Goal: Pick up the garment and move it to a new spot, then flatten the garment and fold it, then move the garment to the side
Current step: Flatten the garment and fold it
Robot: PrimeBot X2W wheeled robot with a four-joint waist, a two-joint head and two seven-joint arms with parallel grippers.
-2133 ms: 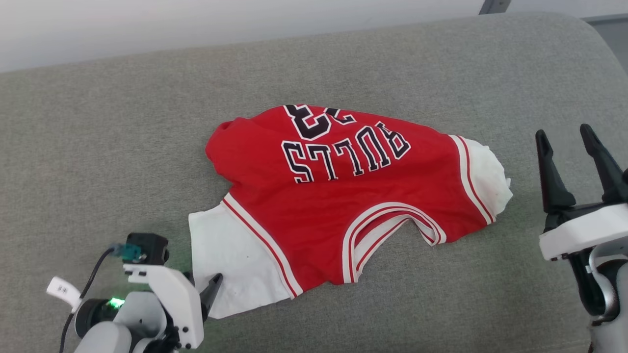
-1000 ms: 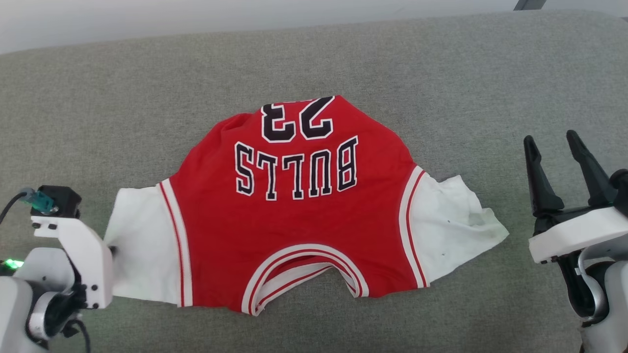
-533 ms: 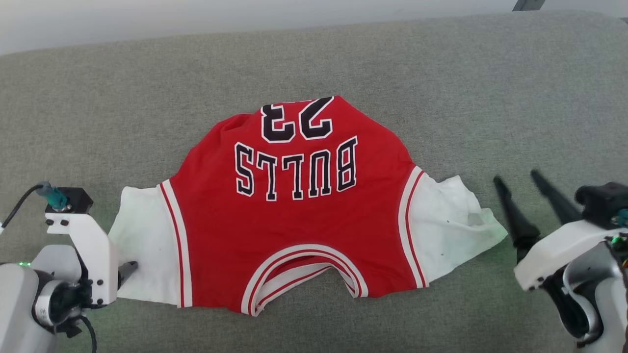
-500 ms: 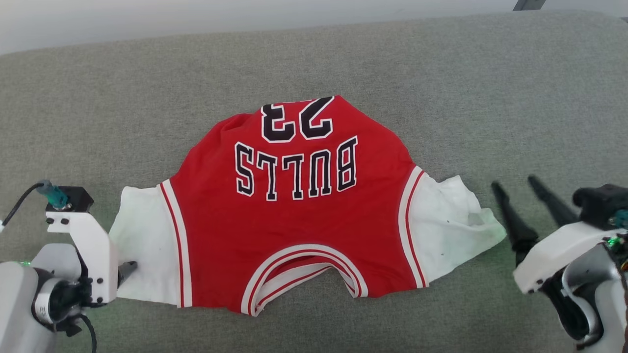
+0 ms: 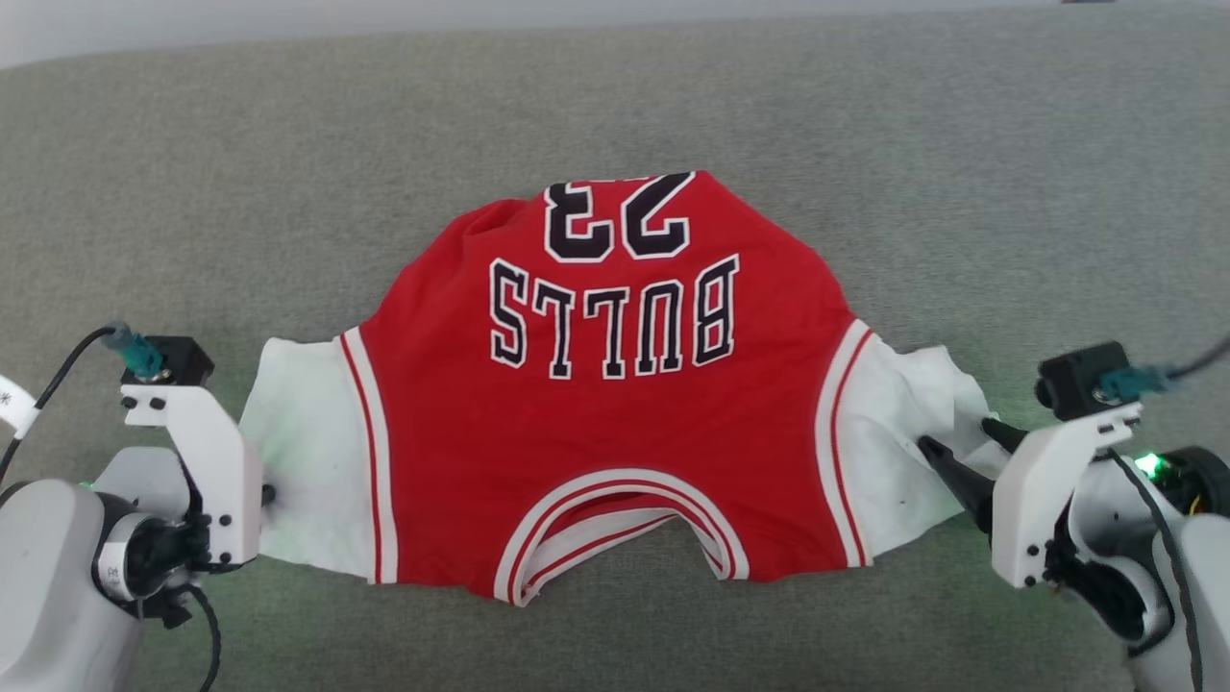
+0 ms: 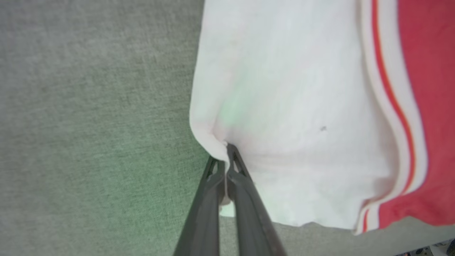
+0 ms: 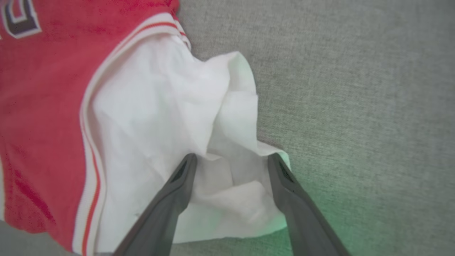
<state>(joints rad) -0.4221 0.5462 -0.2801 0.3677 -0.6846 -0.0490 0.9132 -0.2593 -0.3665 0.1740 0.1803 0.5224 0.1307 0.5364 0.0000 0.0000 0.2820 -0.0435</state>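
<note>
Garment: the garment [image 5: 615,423] lies spread on a grey upholstered surface [image 5: 192,221], lettering up, neck opening toward the robot, sleeves out to either side.
Left edge: the left claw [image 6: 227,149] is clamped together on the outer edge of the left sleeve [image 5: 298,452], the cloth puckered at the pinch.
Right edge: the right claw [image 7: 231,156] stands apart, one finger on each side of the crumpled end of the right sleeve [image 5: 903,423], gripping nothing.
Open room: bare upholstery on all sides, with a broad stretch beyond the far hem and a narrower strip on the robot's side.
Surface: woven grey fabric, green-tinted by the wrist lights.
Room: a pale wall [image 5: 144,24] behind the far edge.
Hard to see: in the head view a white bracket [image 5: 216,471] covers most of the left claw's fingers; the "23" runs off the far hem.
</note>
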